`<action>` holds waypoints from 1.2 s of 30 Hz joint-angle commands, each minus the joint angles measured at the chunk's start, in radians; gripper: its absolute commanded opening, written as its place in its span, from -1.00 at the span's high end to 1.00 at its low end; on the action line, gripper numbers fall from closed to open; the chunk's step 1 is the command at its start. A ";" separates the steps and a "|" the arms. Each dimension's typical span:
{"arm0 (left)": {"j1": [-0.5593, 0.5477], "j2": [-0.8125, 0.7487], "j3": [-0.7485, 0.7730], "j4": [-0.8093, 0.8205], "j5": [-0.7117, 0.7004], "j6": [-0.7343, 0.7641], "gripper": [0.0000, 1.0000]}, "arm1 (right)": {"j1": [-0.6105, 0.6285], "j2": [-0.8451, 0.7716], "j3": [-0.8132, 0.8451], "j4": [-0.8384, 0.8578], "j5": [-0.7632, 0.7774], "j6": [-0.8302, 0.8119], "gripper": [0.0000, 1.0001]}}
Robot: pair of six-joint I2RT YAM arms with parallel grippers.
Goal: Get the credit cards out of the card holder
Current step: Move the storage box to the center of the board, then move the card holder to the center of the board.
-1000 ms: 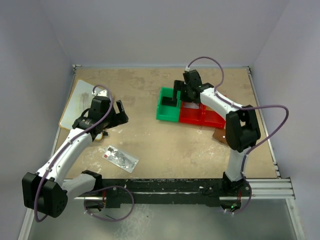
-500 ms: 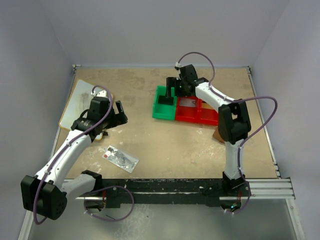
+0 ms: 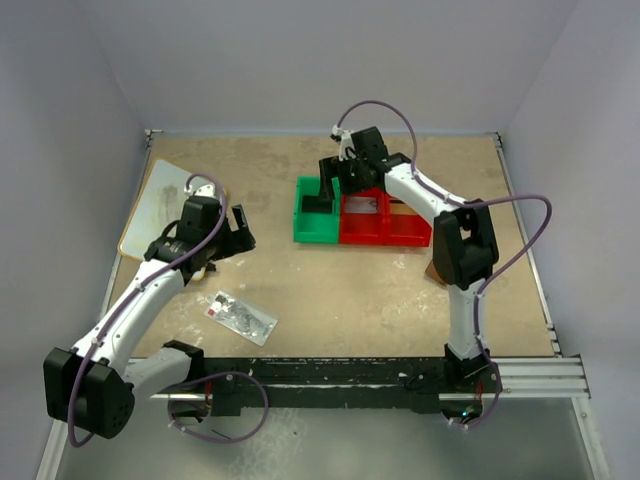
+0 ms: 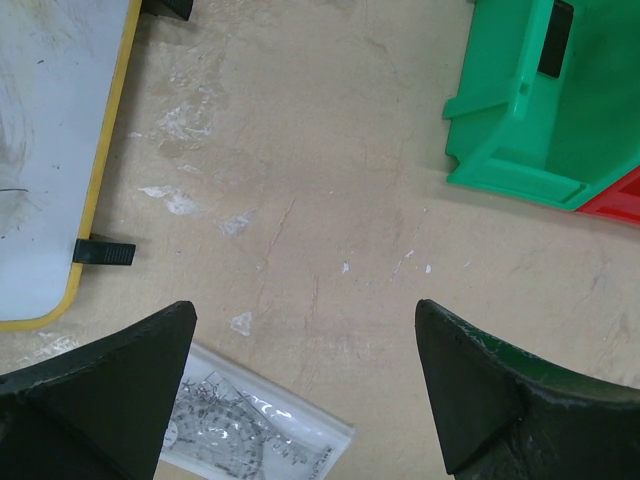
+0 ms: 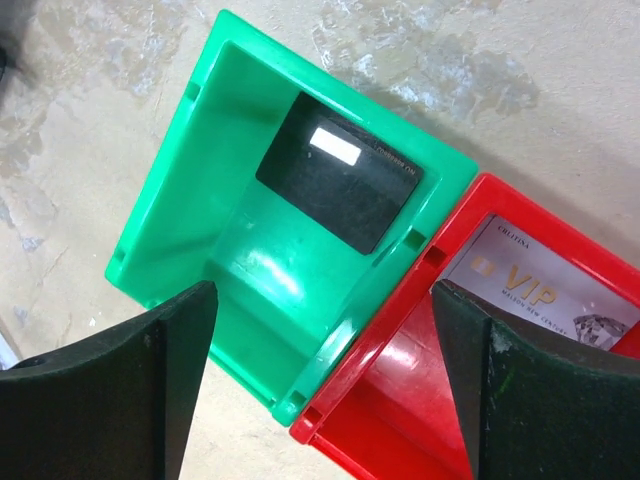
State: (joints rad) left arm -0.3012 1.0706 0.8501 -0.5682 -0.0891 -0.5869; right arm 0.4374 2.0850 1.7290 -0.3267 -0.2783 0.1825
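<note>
- Your right gripper [image 5: 322, 292] hangs over the bins, jaws spread wide, nothing betw. them.
- Straight below it, a dark card [image 5: 338, 186] lies flat in the green bin [image 5: 175, 190]. A silver VIP card [image 5: 535, 285] lies in the red bin [image 5: 400, 370], which butts up against the green one.
- My read: three credit cards, counting a gold one in the far red bin, are out of the holder already, so the job looks done or v. close. I can't see anything left to pull.
- Card holder [image 3: 437, 272]: only a brown corner shows on the table in the top view, on the near side of the row of bins, tucked behind your right arm. Can't tell if it's open, folded or empty.
- Your left gripper [image 4: 305, 312] is spread open too and holds nothing. It's over bare table [image 4: 330, 200], well apart from the bins.
- A clear speckled packet [image 4: 255, 435] lies just by that gripper, and a whiteboard [image 4: 50, 150] w/ a yellow edge sits off to one side. Neither is part of your task.
- Hard to make out:
  - The VIP card is cut off at the frame edge in the wrist view.
  - The dark card has a glare patch, so its true colour is unsure.
  - In the top view the gripper covers a little of what's in the bins.
</note>
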 commanded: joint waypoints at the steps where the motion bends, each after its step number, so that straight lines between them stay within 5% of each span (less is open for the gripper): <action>1: 0.007 -0.010 -0.011 0.029 -0.001 0.006 -0.76 | 0.015 -0.159 -0.019 -0.020 0.126 -0.012 -0.86; 5: 0.006 -0.034 -0.037 0.033 -0.017 -0.044 -0.76 | 0.007 -0.389 -0.205 0.023 0.519 0.105 -0.99; 9: 0.006 -0.029 -0.121 0.089 0.104 -0.154 -0.75 | -0.097 -0.614 -0.422 -0.047 0.713 0.317 -1.00; 13: -0.044 0.019 -0.165 0.148 0.207 -0.197 -0.72 | -0.310 -0.763 -0.653 -0.104 0.623 0.474 -1.00; 19: -0.144 0.057 -0.149 0.170 0.197 -0.197 -0.71 | -0.573 -0.866 -0.897 -0.004 0.427 0.487 -1.00; 30: -0.250 0.148 -0.231 0.283 0.265 -0.238 -0.71 | -0.619 -0.706 -0.902 -0.025 0.579 0.645 -1.00; 36: -0.259 0.160 -0.252 0.264 0.206 -0.222 -0.71 | -0.614 -0.625 -0.968 0.003 0.446 0.668 -0.99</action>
State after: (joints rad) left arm -0.5568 1.2266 0.6083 -0.3382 0.1570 -0.8112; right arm -0.1806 1.4380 0.8017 -0.3515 0.2356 0.8120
